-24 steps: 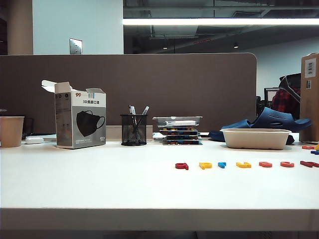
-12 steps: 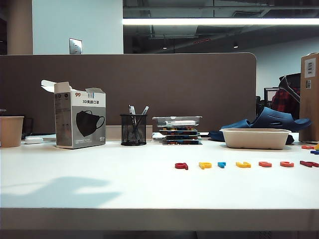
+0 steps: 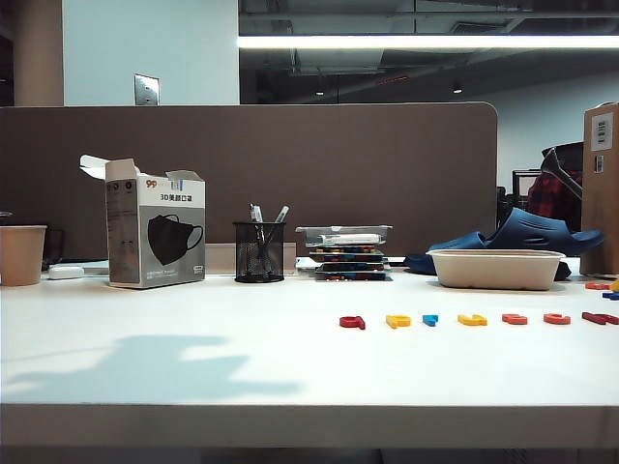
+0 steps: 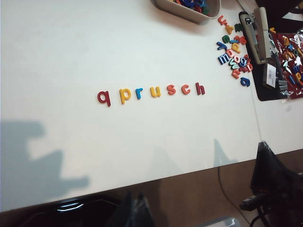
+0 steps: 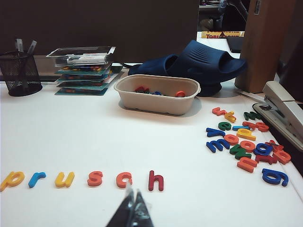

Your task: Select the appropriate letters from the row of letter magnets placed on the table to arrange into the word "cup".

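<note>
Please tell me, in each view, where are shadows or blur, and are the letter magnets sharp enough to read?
Exterior view: a large soft shadow on the table at front left; the letter row is seen edge-on and unreadable. Left wrist view: a dark shadow at the table's edge; the row reads "qprusch" sharply. Right wrist view: even light, letters clear; the shut right gripper is blurred. The left gripper is dark and blurred.

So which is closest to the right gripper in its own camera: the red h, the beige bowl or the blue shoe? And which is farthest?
From the shut right gripper:
1. Dark red h, last letter in the row, just ahead of the fingertips.
2. Beige bowl, mid-table, behind the row.
3. Blue shoe, behind the bowl, at the table's back.
</note>
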